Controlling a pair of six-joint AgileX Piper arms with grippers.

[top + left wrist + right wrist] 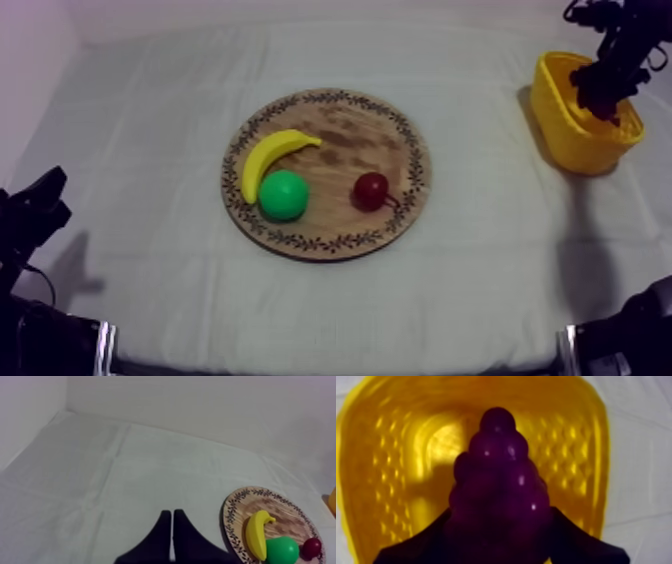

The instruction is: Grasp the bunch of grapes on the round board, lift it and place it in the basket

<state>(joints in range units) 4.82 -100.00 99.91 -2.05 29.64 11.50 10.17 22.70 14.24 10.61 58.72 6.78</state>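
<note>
Grapes (497, 471) clamped between right gripper (503, 513) jaws, over basket (386, 476).

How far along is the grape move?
Done: the bunch of grapes is off the wooden board, which holds the banana, pear and small red fruit. In hand: the right gripper is shut on the grapes over the yellow basket opening. Left: let go so the bunch drops in. The left gripper is shut on nothing, over the cloth.

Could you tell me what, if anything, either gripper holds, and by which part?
Right gripper: bunch of grapes, gripped at its wide end. Left gripper: nothing.
</note>
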